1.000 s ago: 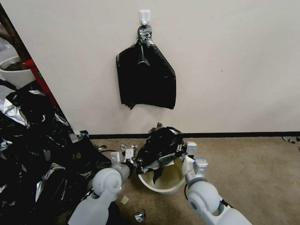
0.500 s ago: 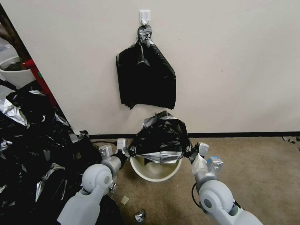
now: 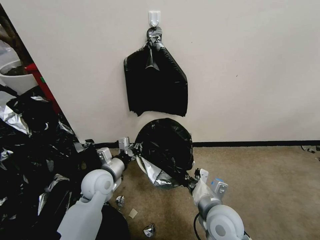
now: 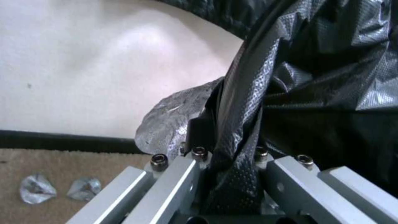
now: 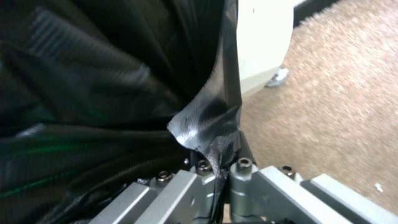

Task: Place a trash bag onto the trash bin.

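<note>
The glossy black trash bag (image 3: pixel 165 146) is stretched into a round dome over the trash bin (image 3: pixel 140 164). Only a cream sliver of the bin's rim shows at the bag's left edge. My left gripper (image 3: pixel 129 151) is shut on the bag's left edge near the wall; the left wrist view shows the plastic (image 4: pixel 234 155) pinched between its fingers. My right gripper (image 3: pixel 196 178) is shut on the bag's near right edge, with a silvery fold (image 5: pixel 207 124) clamped in it. Beside that fold is the bin's cream side (image 5: pixel 259 46).
A flat black bundle (image 3: pixel 155 83) hangs from a wall hook above the bin. A large heap of black and silvery plastic (image 3: pixel 33 160) fills the left floor, with a white planter (image 3: pixel 16 78) behind it. Foil scraps (image 3: pixel 149 230) lie on the carpet.
The bag was spread wider and pulled across the bin's mouth, hiding the cream inside. My left gripper moved toward the wall; my right gripper drew back toward me and lower.
</note>
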Controlling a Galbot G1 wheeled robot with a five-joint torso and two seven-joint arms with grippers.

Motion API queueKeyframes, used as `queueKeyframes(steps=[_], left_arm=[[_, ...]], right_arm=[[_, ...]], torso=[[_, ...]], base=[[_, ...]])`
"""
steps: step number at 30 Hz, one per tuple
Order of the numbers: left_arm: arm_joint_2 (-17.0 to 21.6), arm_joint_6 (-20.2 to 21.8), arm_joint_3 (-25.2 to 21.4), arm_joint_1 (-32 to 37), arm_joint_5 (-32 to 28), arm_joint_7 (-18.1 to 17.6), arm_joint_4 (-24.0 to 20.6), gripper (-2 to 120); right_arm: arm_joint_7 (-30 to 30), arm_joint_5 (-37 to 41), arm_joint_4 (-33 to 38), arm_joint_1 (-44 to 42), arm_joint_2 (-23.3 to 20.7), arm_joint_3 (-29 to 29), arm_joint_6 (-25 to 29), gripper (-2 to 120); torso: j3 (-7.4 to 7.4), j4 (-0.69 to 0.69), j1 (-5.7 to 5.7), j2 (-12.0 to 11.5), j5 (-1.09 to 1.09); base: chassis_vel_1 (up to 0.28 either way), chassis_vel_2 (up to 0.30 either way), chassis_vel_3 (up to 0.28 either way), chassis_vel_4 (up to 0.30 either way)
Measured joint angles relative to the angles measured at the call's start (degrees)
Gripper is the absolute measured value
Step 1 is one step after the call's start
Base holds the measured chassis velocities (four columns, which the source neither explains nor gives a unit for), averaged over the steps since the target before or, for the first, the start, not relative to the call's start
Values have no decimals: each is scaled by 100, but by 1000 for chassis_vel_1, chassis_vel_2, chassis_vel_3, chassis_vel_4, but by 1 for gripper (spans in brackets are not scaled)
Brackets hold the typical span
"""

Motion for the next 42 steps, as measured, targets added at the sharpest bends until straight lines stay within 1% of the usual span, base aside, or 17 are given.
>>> queueKeyframes(steps=[1, 3, 5, 7, 9, 13, 15, 17, 18, 22, 23, 25, 27, 28, 31, 37, 42], left_arm=[[0, 0, 0, 0, 0, 0, 0, 3], [23, -31, -25, -35, 6, -106, 63, 3], [30, -31, -35, -59, 8, -175, 95, 3], [45, -5, -56, -126, 10, -358, 165, 3], [57, 55, -60, -162, 13, -441, 187, 3], [44, 386, -51, -250, 19, -820, 207, 3], [32, 447, -44, -265, 16, -896, 207, 3], [5, 560, -27, -291, -7, -1056, 193, 3], [5, 560, -27, -291, -7, -1056, 193, 3], [-24, 772, -30, -376, -334, -1378, 108, 3], [-24, 772, -30, -376, -334, -1378, 108, 3], [-32, 884, -45, -416, -571, -1569, 54, 3], [-34, 988, -81, -449, -881, -1799, -21, 3], [-34, 988, -81, -449, -881, -1799, -21, 3], [-34, 1091, -125, -460, -1161, -1965, -137, 3], [-47, 1119, -145, -443, -1262, -2002, -196, 3], [-92, 1130, -137, -437, -1284, -2047, -200, 3]], right_arm=[[0, 0, 0, 0, 0, 0, 0, 2], [-29, -501, 66, -49, 1, -42, 108, 14], [3, -770, 72, -85, -18, -72, 172, 17], [212, -1184, 125, -208, -89, -139, 245, 27], [332, -1224, 200, -288, -133, -164, 258, 32], [447, -1272, 414, -565, -222, -217, 336, 52], [341, -1432, 436, -624, -237, -235, 410, 55], [-142, -2164, 435, -780, -307, -317, 647, 65], [-142, -2164, 435, -780, -307, -317, 647, 65], [-1740, -4347, 10, -936, -471, -291, 1271, 83], [-1740, -4347, 10, -936, -471, -291, 1271, 83], [-2523, -5347, -330, -878, -498, -145, 1621, 92], [-3035, -5914, -520, -814, -503, -44, 1941, 99], [-3035, -5914, -520, -814, -503, -44, 1941, 99], [-3285, -6455, -728, -698, -427, 2, 2467, 100], [-3299, -6831, -926, -563, -308, 15, 2849, 98], [-3267, -6710, -996, -546, -264, -26, 3145, 80]], torso=[[0, 0, 0, 0, 0], [0, 0, 0, 0, 0], [0, 0, 0, 0, 0], [0, 0, 0, 0, 0], [0, -1, 0, 0, 0], [0, -1, 0, 0, 0], [0, -1, 0, 0, 0], [0, -1, 0, 0, 0], [0, -1, 0, 0, 0], [0, -1, 0, 0, 0], [0, -1, 0, 0, 0], [0, -1, 0, 0, 1], [0, 0, -1, 0, 1], [0, 0, -1, 0, 1], [0, -1, 0, 0, 0], [0, 0, 0, 0, 1], [0, 0, 0, 0, 0]], base=[[0, 0, 0, 0], [0, 0, 0, 0], [0, 0, 0, 0], [0, 0, 0, 0], [0, 0, 0, 0], [0, 0, 0, 0], [0, 0, 0, 0], [0, 0, 0, 0], [0, 0, 0, 0], [0, 0, 0, 0], [0, 0, 0, 0], [0, 0, 0, 0], [0, 0, 0, 0], [0, 0, 0, 0], [0, 0, 0, 0], [0, 0, 0, 0], [0, 0, 0, 0]])
